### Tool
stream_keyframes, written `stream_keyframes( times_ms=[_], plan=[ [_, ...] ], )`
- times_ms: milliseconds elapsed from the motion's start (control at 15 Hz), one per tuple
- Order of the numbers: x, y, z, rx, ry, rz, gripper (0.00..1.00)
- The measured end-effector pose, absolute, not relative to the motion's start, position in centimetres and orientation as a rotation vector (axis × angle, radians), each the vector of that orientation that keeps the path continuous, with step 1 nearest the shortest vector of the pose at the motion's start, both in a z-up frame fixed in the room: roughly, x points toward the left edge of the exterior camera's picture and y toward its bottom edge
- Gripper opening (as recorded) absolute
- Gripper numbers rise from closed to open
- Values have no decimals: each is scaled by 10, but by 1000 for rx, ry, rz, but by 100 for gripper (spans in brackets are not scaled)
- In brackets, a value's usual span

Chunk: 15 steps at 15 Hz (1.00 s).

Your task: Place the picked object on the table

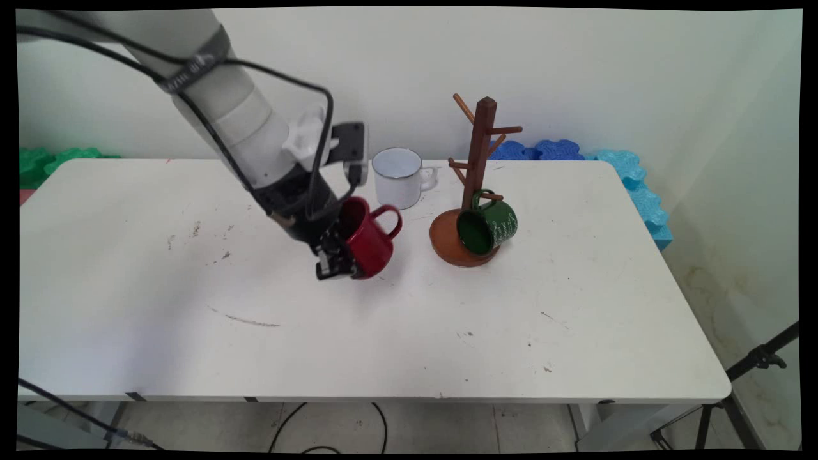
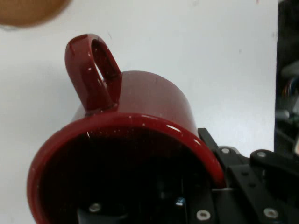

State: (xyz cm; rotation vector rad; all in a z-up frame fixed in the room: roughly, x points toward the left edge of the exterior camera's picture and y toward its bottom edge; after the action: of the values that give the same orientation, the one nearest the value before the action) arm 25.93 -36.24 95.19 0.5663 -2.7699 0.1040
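Now pincer (image 1: 337, 265) grips glossy red mug (image 1: 369, 241) by rim, tilted, nr wooden mug tree (image 1: 476, 185) w/ green mug (image 1: 491, 225)

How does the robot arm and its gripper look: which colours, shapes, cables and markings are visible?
The arm is white, built of thick round links, with a darker grey band bearing small lettering near the top. Black cables hang along it in loops. A black box-shaped part sits at the wrist. The gripper is black, with jointed linkage bars held by silver screws, seen in the hand view.
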Motion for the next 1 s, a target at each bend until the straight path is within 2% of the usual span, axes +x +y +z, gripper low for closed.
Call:
stream_keyframes(
  times_ms=[1000],
  plan=[
    [236,-374,893,460,-2954,27,0]
  ],
)
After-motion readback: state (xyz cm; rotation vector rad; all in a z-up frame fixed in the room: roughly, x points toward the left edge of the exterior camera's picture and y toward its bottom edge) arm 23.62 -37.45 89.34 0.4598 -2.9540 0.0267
